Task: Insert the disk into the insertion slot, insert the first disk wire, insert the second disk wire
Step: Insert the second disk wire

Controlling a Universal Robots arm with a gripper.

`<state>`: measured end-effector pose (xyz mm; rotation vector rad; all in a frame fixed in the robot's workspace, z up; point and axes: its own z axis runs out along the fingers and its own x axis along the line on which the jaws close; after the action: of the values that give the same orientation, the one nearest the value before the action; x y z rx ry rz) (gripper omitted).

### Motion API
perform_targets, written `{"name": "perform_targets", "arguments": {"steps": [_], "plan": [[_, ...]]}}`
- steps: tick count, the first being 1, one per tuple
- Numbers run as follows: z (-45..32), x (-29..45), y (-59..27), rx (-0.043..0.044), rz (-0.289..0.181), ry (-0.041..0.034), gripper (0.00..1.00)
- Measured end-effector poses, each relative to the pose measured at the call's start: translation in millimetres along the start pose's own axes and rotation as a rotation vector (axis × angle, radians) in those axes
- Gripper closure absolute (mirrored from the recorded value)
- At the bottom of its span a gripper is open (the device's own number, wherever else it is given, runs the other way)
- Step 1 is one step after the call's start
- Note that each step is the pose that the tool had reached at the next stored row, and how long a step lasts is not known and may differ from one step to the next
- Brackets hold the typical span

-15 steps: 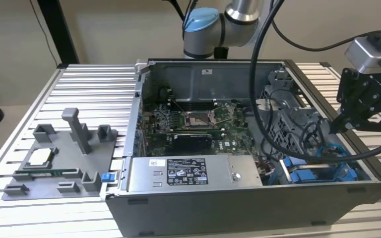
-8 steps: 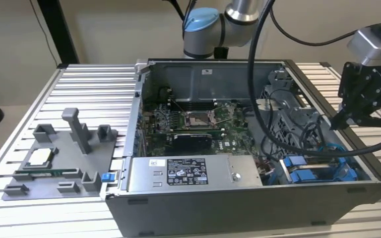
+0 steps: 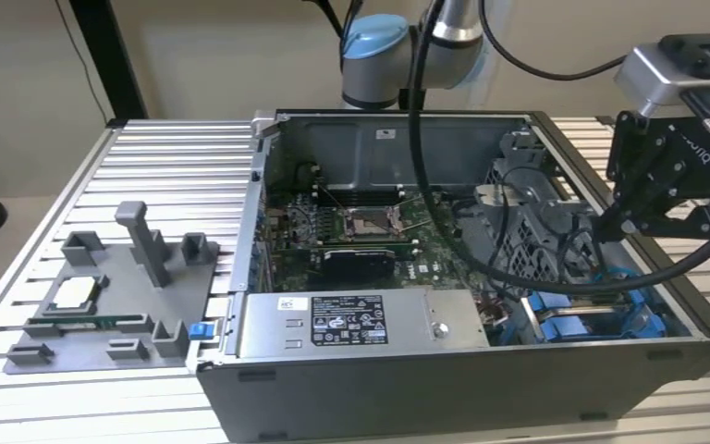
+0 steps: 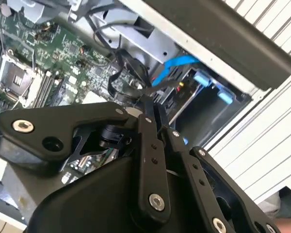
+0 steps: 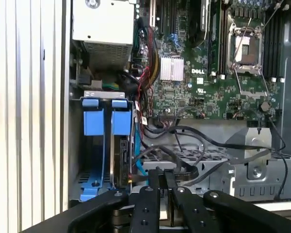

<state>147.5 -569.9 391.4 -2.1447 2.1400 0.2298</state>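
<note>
Inspection of the station, taken remotely from my console. The open computer case (image 3: 454, 388) stands on the slotted aluminium worktop (image 3: 170, 176), with the motherboard (image 3: 355, 231) exposed and the grey power-supply box (image 3: 355, 324) along the near wall.

**Disk.** In the first wrist view the disk (image 5: 121, 124), in its blue carrier, sits upright in the drive bay at the case corner. It stands just beside a second blue carrier (image 5: 93, 121). I judge it seated in its slot, so the insertion step looks done.

**Hand.** The hand (image 3: 620, 227) hangs over the bay at the exterior view's right. In both wrist views its fingers (image 4: 153, 109) are pressed together, with no gap between them. A black wire (image 4: 131, 68) runs up to the fingertips (image 5: 160, 175). I cannot tell whether it is pinched or merely touching. A light blue cable (image 5: 137, 150) lies beside the disk's edge.

**Step in hand.** By my judgement this is wire work, most likely the first disk wire.

**Requirement.** The plug must be squared to the socket on the disk's edge and pushed straight. The loose black cables crowding the bay could snag it.
</note>
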Motion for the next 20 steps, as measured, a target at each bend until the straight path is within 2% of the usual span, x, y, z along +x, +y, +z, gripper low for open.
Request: {"name": "perform_targets", "arguments": {"steps": [5,13,16,20], "plan": [[-1.8,12.0,12.5,0.0001,0.0,0.0001,1.0],[-5.0,38.0,18.6,0.0,0.0,0.0,1.0],[-5.5,42.0,20.6,0.0,0.0,0.0002,1.0],[-5.5,42.3,20.6,0.0,0.0,0.0,1.0]]}}
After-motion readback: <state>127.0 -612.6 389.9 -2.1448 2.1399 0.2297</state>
